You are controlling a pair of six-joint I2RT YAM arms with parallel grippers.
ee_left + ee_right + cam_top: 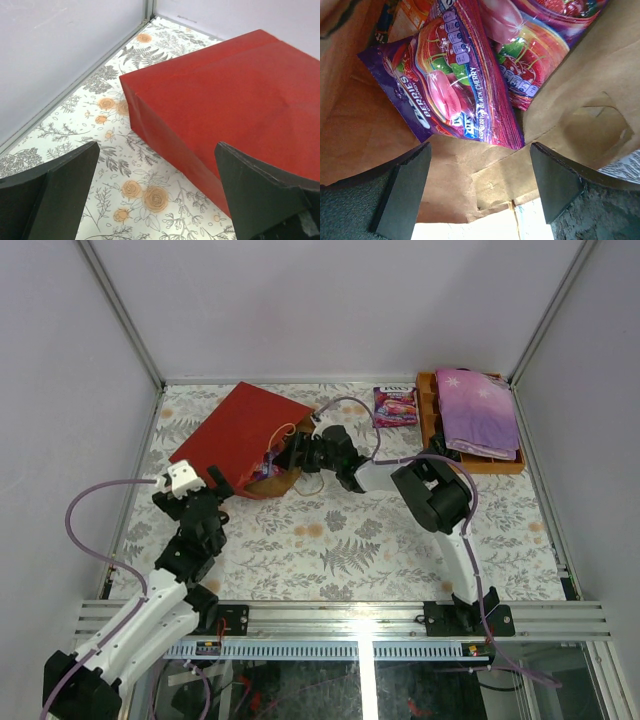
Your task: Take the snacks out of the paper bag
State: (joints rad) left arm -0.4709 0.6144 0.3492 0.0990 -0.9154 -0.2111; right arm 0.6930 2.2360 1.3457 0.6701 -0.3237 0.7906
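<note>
The red paper bag (240, 430) lies on its side at the back left, its mouth facing right. My right gripper (285, 455) is open at the mouth. In the right wrist view purple candy pouches (460, 85) lie on the brown inner side (460, 185), just beyond my open fingers (402, 187); an orange pack (405, 17) shows deeper in. One purple pouch (394, 406) lies on the table at the back right. My left gripper (215, 480) is open and empty at the bag's near edge (170, 135).
A brown wooden tray (430, 410) with a folded purple cloth (478, 410) stands at the back right corner. White walls enclose the floral table on three sides. Purple cables loop from both arms.
</note>
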